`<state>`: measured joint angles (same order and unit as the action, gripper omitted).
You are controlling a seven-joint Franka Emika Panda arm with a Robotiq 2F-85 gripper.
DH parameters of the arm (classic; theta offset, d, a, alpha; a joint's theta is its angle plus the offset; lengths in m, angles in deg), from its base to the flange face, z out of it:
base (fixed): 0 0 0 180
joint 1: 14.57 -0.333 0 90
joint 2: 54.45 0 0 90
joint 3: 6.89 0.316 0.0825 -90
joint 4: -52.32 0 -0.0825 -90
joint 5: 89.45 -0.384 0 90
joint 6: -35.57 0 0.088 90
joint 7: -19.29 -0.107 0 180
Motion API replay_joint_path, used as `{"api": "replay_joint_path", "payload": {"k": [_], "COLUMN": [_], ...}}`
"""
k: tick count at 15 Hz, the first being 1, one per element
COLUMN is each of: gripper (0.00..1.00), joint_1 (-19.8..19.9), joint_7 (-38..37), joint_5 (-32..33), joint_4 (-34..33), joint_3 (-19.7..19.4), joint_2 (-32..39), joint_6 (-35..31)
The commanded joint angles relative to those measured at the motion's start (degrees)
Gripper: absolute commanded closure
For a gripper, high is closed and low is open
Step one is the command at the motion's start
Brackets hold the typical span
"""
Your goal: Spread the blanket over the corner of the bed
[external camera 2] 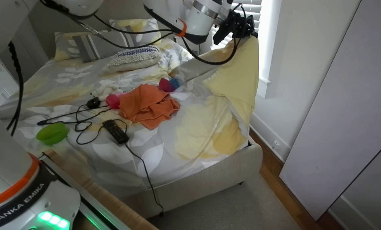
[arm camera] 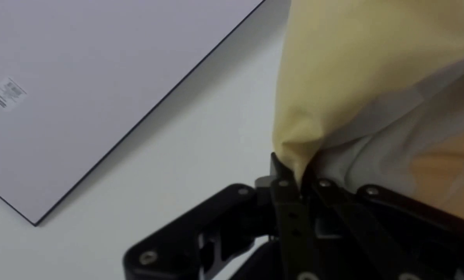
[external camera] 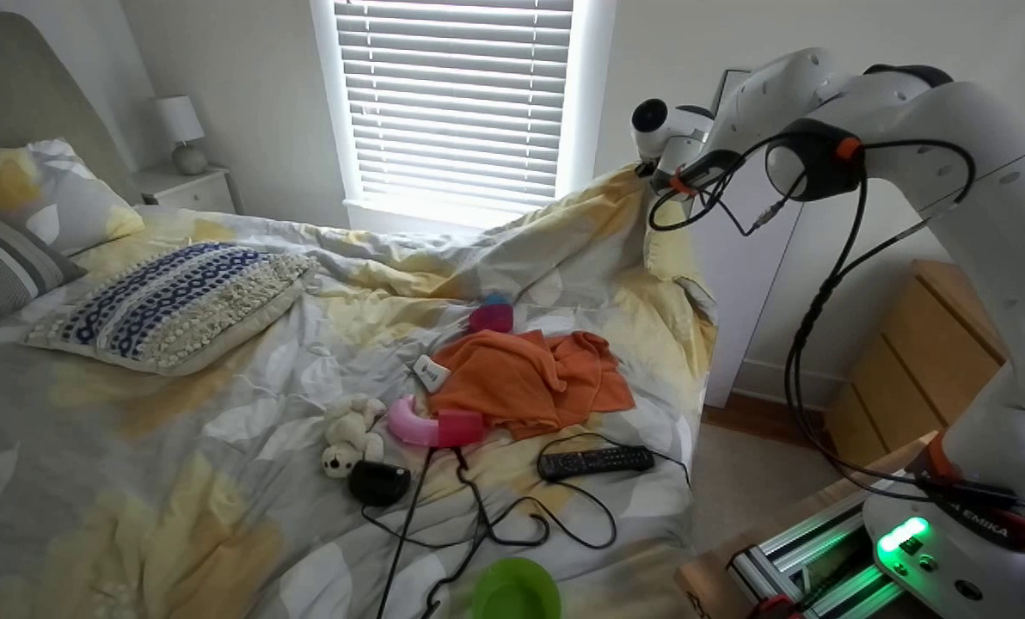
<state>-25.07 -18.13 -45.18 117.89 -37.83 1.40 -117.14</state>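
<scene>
The blanket (external camera 2: 225,86) is draped on the bed (external camera 2: 209,187), its edge held up at one o'clock in an exterior view, pinched tight in the jaws, so spreading seems under way, and next the edge should be lowered over the corner at four o'clock and let go.

The arm (external camera: 994,206) rises off its green-lit base (external camera: 994,563), bends over and stretches out, wrist (external camera 2: 198,24) held high. At the tip I can see the gripper (arm camera: 299,178), its jaws pinched tight together.
</scene>
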Motion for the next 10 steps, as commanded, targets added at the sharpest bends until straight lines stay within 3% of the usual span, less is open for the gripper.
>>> {"api": "replay_joint_path", "payload": {"k": [1, 5, 10], "gripper": [0.99, 0.99, 0.99], "joint_1": [3.1, 6.4, 8.5], "joint_7": [-7.2, -10.8, -8.9], "joint_5": [0.7, 1.2, 1.0], "joint_4": [-13.7, -22.8, -28.7], "joint_3": [-4.8, -6.4, -4.7], "joint_2": [10.1, 17.4, 22.3], "joint_6": [4.8, 12.5, 19.4]}}
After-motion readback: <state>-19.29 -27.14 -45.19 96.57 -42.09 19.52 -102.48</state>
